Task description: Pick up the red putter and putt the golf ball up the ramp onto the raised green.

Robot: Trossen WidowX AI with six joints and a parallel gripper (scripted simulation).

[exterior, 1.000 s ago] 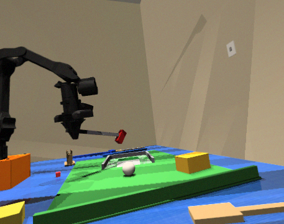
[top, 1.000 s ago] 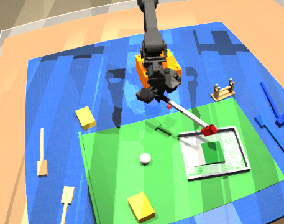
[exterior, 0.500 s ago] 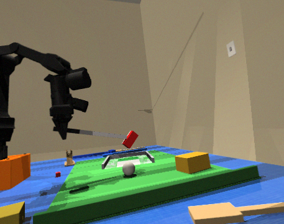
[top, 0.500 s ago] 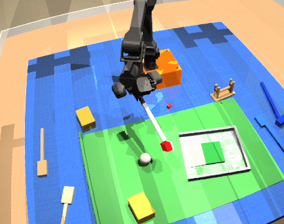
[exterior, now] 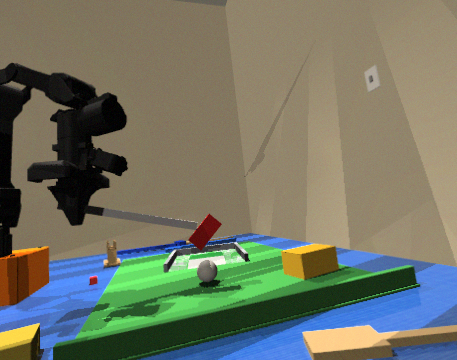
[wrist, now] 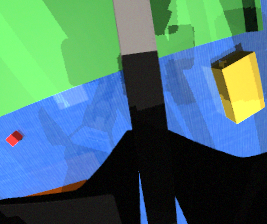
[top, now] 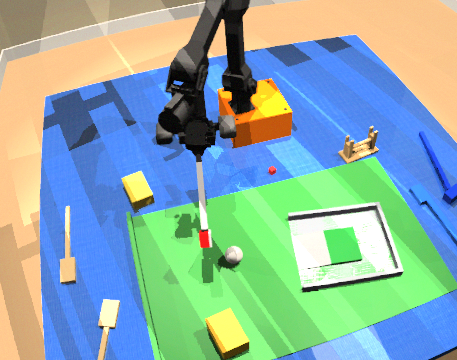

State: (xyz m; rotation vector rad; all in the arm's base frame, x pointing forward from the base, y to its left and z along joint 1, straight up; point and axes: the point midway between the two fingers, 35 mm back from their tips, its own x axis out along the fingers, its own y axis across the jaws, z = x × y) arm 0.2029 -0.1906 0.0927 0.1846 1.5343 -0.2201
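Putter [top: 202, 196]: clamped at its dark grip end in the claw; grey shaft slopes down and away from the arm, over the near edge of the green mat.
Putter head [top: 205, 238]: red block, held in the air above the mat, tilted in the exterior view [exterior: 205, 231]; just beside the golf ball, on the side away from the raised green.
Claw [top: 200, 150]: closed narrow on the putter grip; in the wrist view the dark grip [wrist: 144, 106] runs straight out between the black fingers.
Golf ball [top: 233, 254]: white, resting on the green mat [top: 268, 316], between the putter head and the raised green; not touching the head.
Raised green [top: 342, 245]: green square inside a grey-framed ramp platform [top: 388, 236], well apart from the ball.
Yellow blocks: one [top: 137, 189] on the blue worktop off the mat's corner nearest the arm; one [top: 227, 333] at the mat's front edge, near the ball.
Orange base [top: 258, 113]: carries the arm, behind the mat.
Small red cube [top: 272, 170]: on the blue worktop between base and mat.
Worktop [top: 23, 141]: blue, with the room's tan floor around it.
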